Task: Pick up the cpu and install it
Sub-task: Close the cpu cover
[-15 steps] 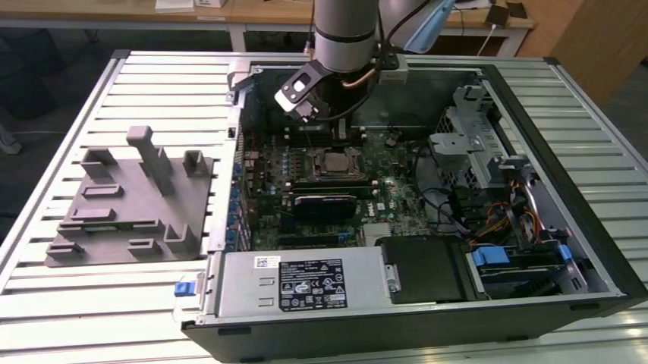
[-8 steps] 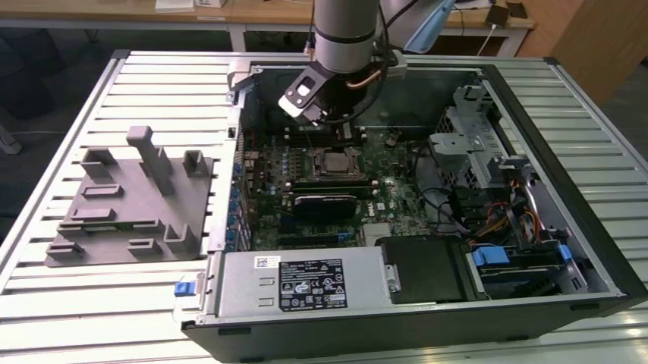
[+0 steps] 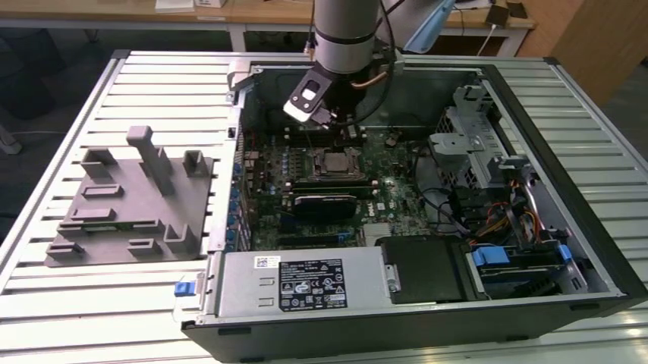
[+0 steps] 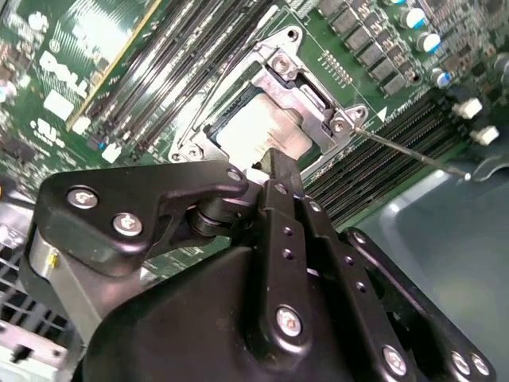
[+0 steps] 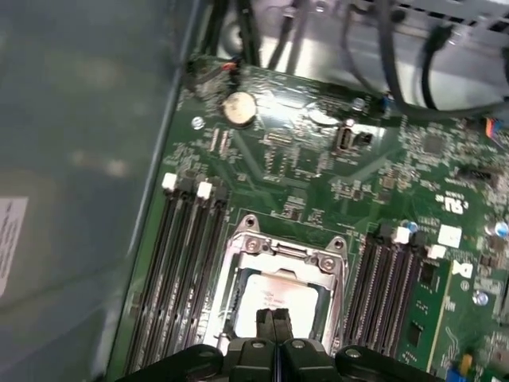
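Slatted tabletop [image 3: 61, 303] bears an open computer case [image 3: 567, 114]. Cpu [image 5: 274, 290] lies flat in its socket frame [image 5: 286, 251], silver face up, edges parallel to the frame. End effector [image 5: 274, 322] is closed on nothing, its tips above the cpu.

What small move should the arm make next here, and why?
Probably a short straight lift. The cpu already lies flat inside the socket frame, and the gripper is shut just over it, holding nothing; whether the tips touch the chip is unclear. Rising vertically should avoid nudging it.
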